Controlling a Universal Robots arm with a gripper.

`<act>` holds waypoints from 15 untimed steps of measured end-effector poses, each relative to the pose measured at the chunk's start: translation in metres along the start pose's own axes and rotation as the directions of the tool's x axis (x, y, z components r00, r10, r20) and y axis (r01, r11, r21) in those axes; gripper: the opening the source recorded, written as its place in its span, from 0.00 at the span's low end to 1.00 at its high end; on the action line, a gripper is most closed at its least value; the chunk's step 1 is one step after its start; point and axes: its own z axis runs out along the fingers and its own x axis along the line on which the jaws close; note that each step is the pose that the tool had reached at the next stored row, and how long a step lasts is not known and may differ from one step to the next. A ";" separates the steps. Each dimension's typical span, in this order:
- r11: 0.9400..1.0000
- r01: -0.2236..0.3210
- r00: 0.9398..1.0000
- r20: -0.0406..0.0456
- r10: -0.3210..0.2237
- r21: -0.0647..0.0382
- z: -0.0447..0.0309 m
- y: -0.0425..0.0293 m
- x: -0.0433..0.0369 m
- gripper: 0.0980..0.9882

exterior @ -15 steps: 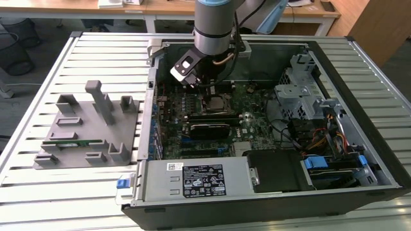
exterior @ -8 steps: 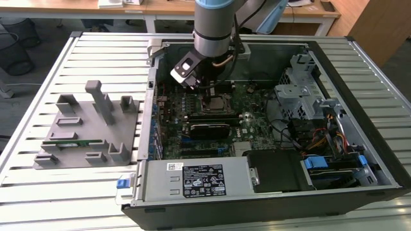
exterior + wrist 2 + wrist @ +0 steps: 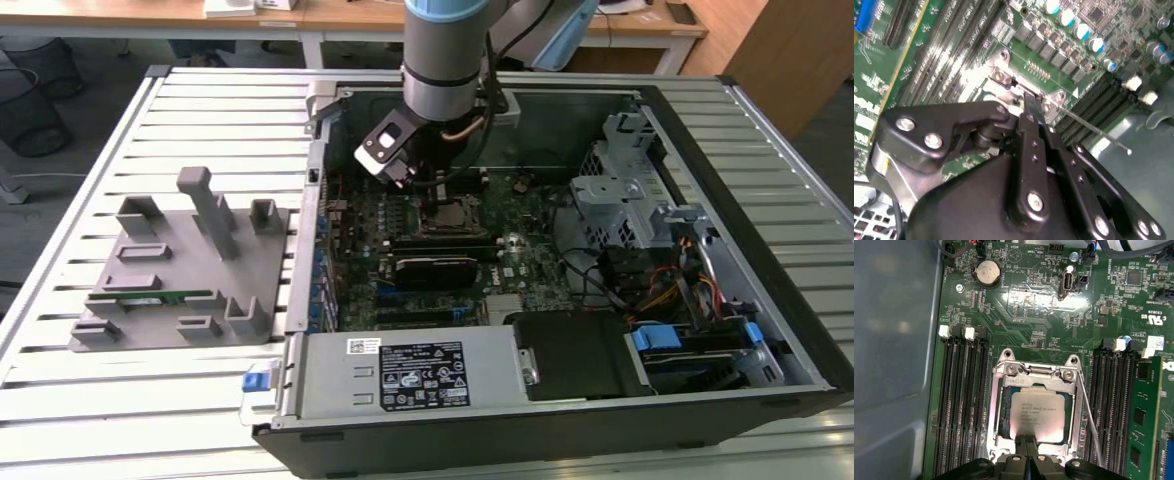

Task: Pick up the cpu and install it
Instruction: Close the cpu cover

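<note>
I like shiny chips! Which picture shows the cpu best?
The first wrist view: the cpu shows plainly in its socket. In the second wrist view the gripper blocks it; in the exterior view it is too small to tell.

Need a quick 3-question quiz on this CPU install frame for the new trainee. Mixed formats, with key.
1. True or false: the cpu lies inside the metal socket frame.
2. In the first wrist view, the gripper is nearest to: A) the round coin battery, B) the edge of the cpu, C) the green memory stick.
3. In the exterior view, on which side of the computer case does the grey fixture stand?

Key: 1 true; 2 B; 3 the exterior view's left.
</note>
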 end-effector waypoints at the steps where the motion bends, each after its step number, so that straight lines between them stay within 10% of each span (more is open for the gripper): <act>1: 1.000 0.000 1.000 0.000 0.000 0.000 0.0000 0.0000 0.0000 0.01; 15: 1.000 0.000 1.000 0.000 0.000 0.000 -0.0010 0.0079 -0.0006 0.01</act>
